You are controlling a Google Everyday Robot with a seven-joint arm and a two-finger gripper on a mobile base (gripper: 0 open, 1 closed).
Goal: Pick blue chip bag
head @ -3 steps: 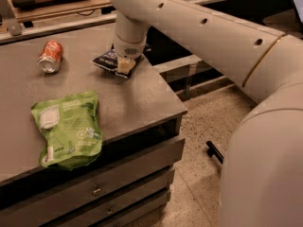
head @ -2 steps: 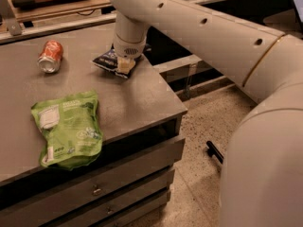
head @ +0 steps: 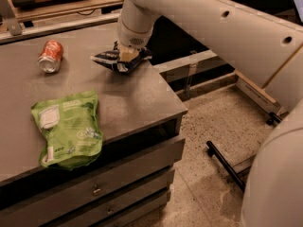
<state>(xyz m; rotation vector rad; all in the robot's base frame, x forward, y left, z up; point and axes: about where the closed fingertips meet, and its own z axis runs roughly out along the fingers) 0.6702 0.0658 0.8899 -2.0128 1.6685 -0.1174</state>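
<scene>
The blue chip bag is a small crumpled dark navy bag with white patches, at the far right part of the grey table top, close to its right edge. My gripper comes down from above at the end of the large white arm and is closed on the middle of the bag. The bag is bunched up around the fingers and sits at or just above the table surface. The wrist hides the bag's far side.
An orange-red soda can lies on its side at the far left. A larger flat bright-green pouch lies near the front edge. Drawers sit under the table. The speckled floor with a black bar is to the right.
The bag looks more bunched and very slightly higher under the gripper than before. The can and the green pouch have not moved.
</scene>
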